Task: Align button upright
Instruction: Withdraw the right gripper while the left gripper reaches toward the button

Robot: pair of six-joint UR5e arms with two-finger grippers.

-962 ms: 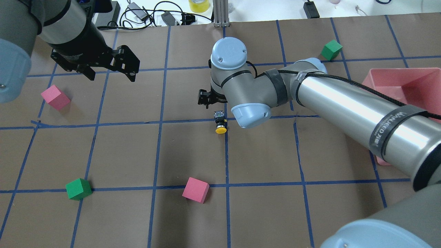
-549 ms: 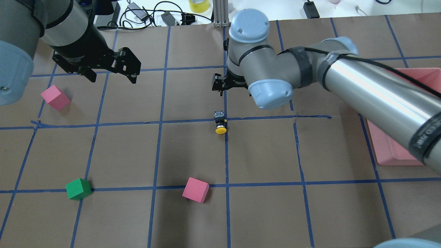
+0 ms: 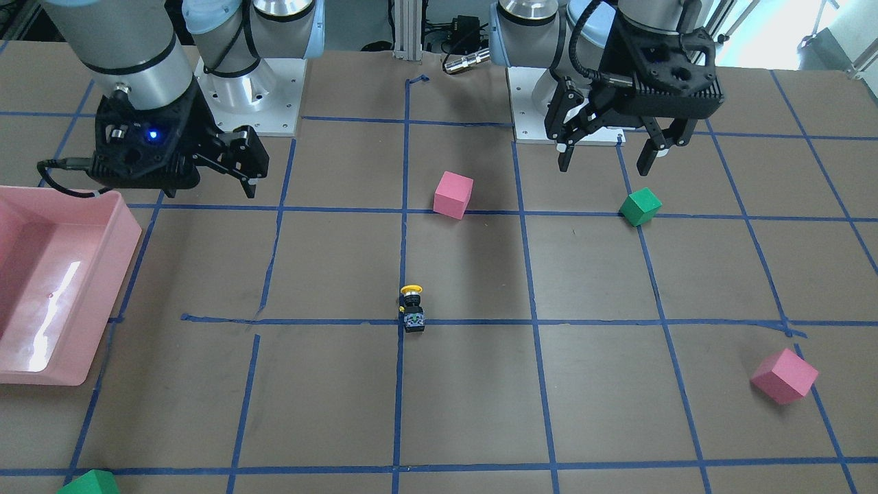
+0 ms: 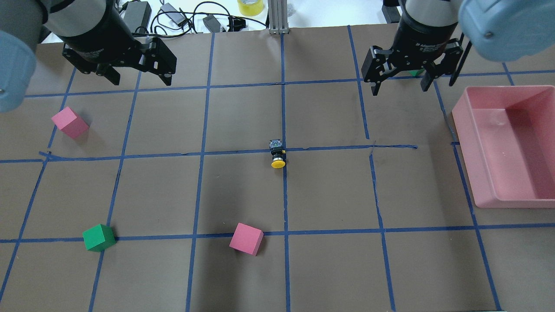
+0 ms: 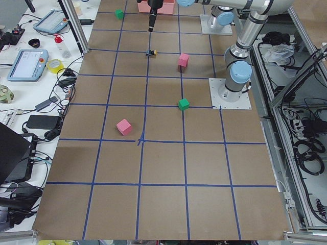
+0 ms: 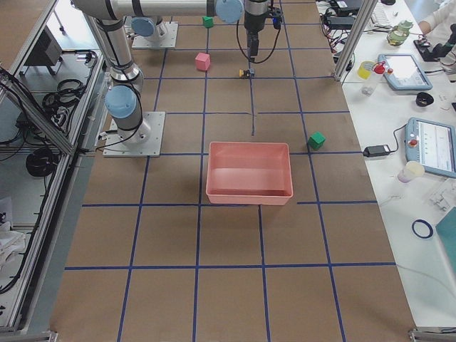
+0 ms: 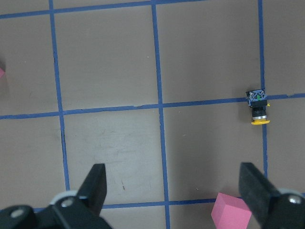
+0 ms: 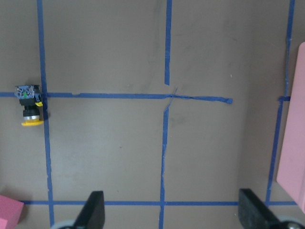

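Nearest the robot, a green foam cube (image 4: 99,237) and a pink foam cube (image 4: 246,238) sit on the brown paper-covered counter (image 4: 329,195), well apart from each other, both against the same blue tape line.

Further out, at the middle of the counter, is the button (image 4: 277,154). It is a tiny push-button switch with a round yellow cap (image 4: 278,163), a short black barrel and a grey base block (image 4: 275,143). It lies on its side, not upright. The base block rests at a crossing of two blue tape lines, and the cap points back toward the robot.

Level with it on the robot's right stands a shallow rectangular pink plastic tray (image 4: 511,151). Its floor shows only bare pink plastic with a patch of glare. On the robot's left sits a second pink foam cube (image 4: 69,122), turned at an angle to the grid.

Farther still, the black two-fingered left hand (image 4: 141,81) hangs above the counter with its fingers spread wide, released and gripping nothing. The right hand (image 4: 399,89) is released in the same way, fingers wide apart. Both hands are well apart from the button. A second green foam cube (image 6: 316,140) sits just beyond the right hand and is mostly hidden by it in the overhead view.

Past the counter's far edge lie black cables and a yellow tape roll (image 4: 250,6).
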